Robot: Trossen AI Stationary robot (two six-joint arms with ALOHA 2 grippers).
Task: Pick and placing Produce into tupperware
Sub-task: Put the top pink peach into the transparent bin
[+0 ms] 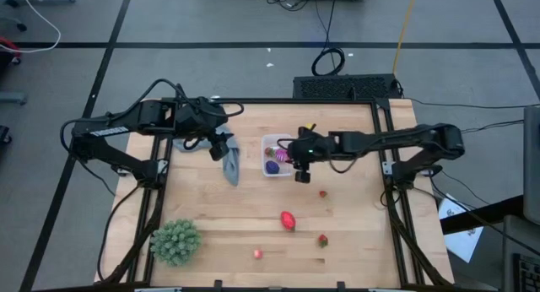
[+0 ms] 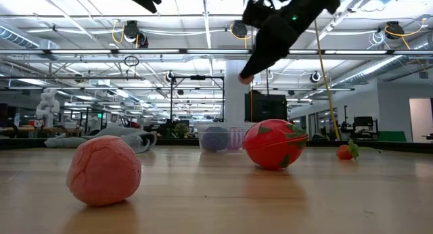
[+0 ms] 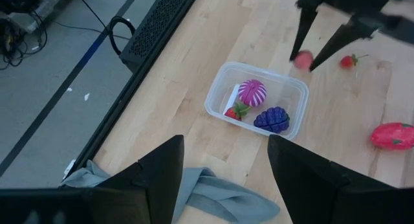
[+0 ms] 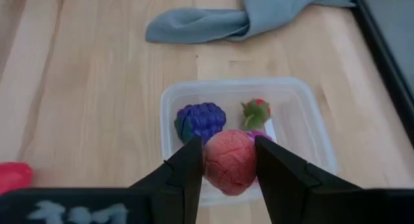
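No legible text, labels, brands, numbers or signs in any view. A pale smudged marking shows on the right hand's (image 4: 229,162) housing at the frame edge; it cannot be read. Nothing printed seen on the tupperware (image 4: 304,130) or the bench (image 1: 354,216).

R pincer (image 4: 230,160) clamped – L pincer (image 3: 223,179) open, idle.

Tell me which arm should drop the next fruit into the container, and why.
Right. The right gripper is shut on a pink fruit directly above the container. The left gripper is open and empty, off to the side above the grey cloth.
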